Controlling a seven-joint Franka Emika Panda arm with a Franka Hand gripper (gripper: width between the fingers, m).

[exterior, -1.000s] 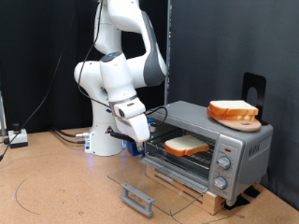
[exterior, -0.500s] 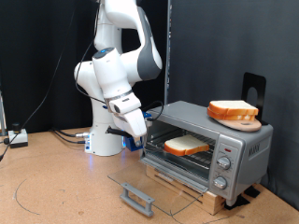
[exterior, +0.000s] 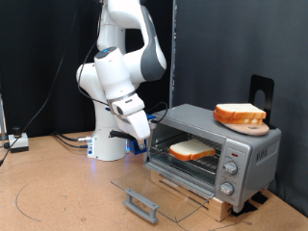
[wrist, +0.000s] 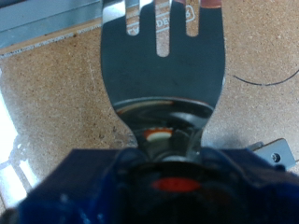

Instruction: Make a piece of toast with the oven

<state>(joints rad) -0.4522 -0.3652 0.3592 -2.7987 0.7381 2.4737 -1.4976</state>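
The silver-grey oven (exterior: 243, 146) stands at the exterior view's right with its glass door (exterior: 164, 191) folded down flat. The piece of toast (exterior: 192, 149) lies on the wire rack inside. Two more slices rest on a round wooden plate (exterior: 253, 126) on top of the oven. My gripper (exterior: 136, 142) hangs just to the left of the oven mouth, apart from the toast. In the wrist view a flat metal spatula (wrist: 164, 65) with a forked tip juts out from the gripper over the brown table, with no bread on it.
The door's grey handle (exterior: 141, 203) sticks out towards the exterior view's bottom. The oven sits on a low wooden base (exterior: 214, 201). Cables (exterior: 69, 141) and a small box (exterior: 16, 142) lie at the left. A black stand (exterior: 261, 93) rises behind the oven.
The gripper has risen slightly beside the oven mouth. The toast stays on the rack. In the last half second the arm has barely moved.
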